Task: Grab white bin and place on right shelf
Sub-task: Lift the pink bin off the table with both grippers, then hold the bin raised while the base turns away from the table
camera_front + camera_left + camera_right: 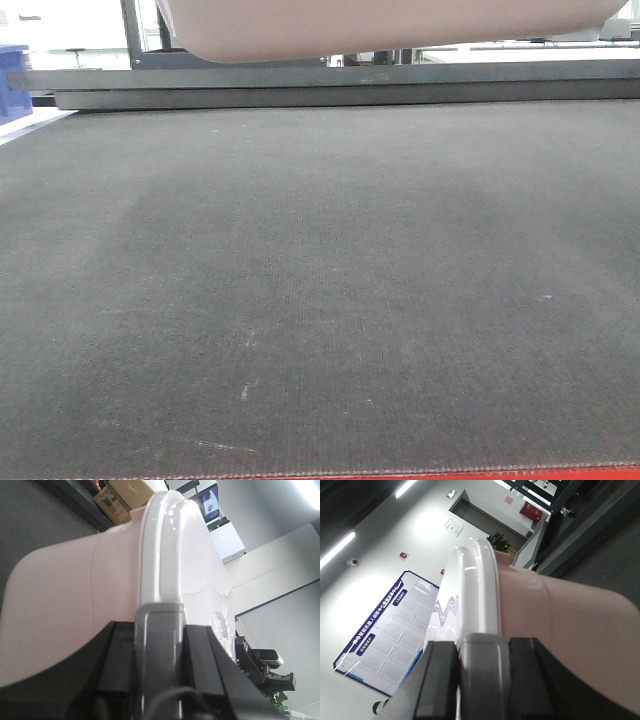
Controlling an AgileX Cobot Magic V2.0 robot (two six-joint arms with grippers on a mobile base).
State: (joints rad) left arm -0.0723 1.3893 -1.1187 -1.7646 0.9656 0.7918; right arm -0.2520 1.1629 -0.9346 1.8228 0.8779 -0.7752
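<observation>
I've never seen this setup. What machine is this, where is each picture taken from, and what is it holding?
This is a two-armed robot with three cameras. The front view looks across a dark grey mat; the white bin hangs just above it, not touching, and a blue bin shows at the left edge. Each wrist view looks along one arm: the gripper's own grey fingertip is closed on the rim at each end of the bin, apparently gripping it.

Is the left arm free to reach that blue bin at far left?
Probably not: the left gripper is clamped on the white bin, held above the mat with the right gripper; going for the blue bin would mean dropping that end.
</observation>
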